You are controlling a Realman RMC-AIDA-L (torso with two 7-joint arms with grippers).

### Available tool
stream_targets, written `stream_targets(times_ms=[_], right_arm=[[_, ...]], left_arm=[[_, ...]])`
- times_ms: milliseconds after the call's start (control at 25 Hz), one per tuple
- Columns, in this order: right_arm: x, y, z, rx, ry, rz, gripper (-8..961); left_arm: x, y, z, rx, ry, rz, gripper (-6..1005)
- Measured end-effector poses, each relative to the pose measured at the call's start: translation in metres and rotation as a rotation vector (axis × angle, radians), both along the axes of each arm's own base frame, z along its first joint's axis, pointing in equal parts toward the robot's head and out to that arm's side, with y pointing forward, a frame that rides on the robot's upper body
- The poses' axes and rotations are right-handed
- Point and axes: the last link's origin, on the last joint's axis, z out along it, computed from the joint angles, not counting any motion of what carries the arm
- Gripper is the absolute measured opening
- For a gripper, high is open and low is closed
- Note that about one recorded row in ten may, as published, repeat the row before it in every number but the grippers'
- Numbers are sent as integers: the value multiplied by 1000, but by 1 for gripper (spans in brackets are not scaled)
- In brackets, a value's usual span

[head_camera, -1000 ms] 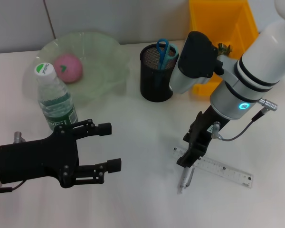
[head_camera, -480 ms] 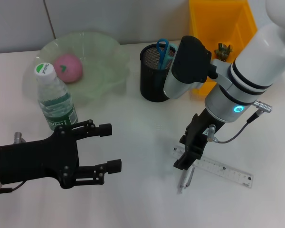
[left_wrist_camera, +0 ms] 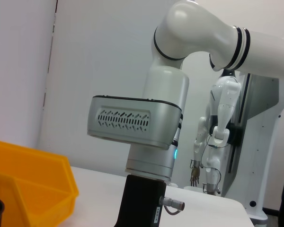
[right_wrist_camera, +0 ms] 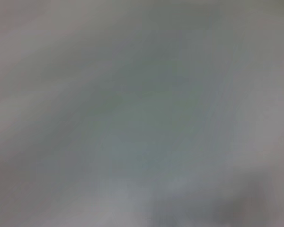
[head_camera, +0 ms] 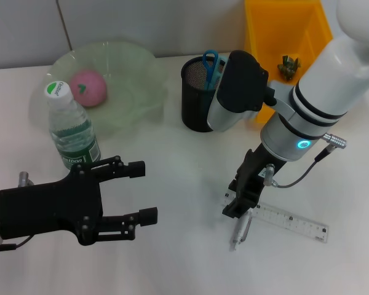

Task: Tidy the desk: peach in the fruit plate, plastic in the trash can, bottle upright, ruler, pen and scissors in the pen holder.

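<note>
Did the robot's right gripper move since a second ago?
Yes. The right gripper slid a little toward the robot's left, along the ruler, ending over the ruler's left end by the pen.

Peach (head_camera: 88,87) lay in plate (head_camera: 129,80), rear-left corner. Bottle (head_camera: 71,128) stood before plate. Scissors (head_camera: 211,64) in pen holder (head_camera: 200,95), rear centre. Ruler (head_camera: 293,222) and pen (head_camera: 240,232) front-right.

Even bright light, soft shadows on desk (head_camera: 184,178); right wrist view fully blurred.
</note>
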Motion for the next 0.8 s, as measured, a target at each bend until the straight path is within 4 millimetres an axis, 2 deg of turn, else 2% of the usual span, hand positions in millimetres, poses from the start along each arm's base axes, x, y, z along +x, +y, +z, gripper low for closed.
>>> stream_targets(times_ms=[800], right_arm=[[0,2,0,10,-8,-7,538]], left_arm=[[2,-4,4,-19,-24,-14,829]])
